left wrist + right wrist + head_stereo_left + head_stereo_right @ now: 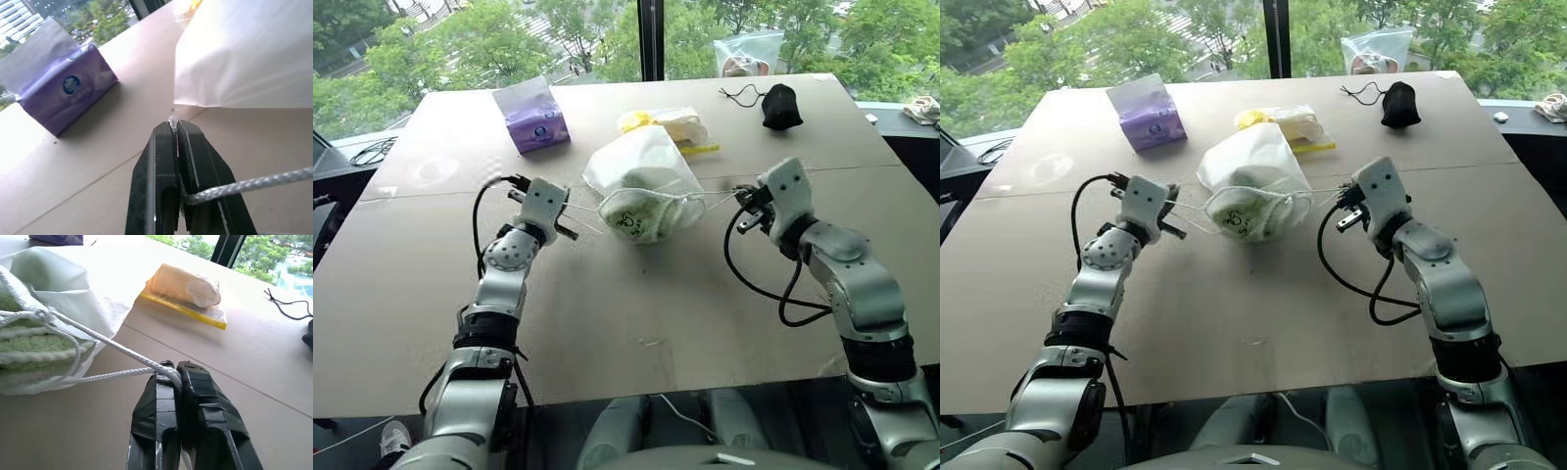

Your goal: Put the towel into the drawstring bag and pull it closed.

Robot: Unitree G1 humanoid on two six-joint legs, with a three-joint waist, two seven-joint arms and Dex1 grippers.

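Brown tabletop (607, 323) by the window: my left gripper (174, 131) is clamped on one cord (254, 183), the towel (641, 215) sits inside the drawstring bag (641, 166) mid-table, my right gripper (175, 369) pinches the other cord (112, 345). Next I pull both apart to cinch the mouth.

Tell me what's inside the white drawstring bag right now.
The pale green towel shows at the mouth of the drawstring bag. The bag's fabric covers the rest of it.

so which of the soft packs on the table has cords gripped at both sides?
The white drawstring bag in the middle, green towel showing at its mouth; the others lie untouched behind.
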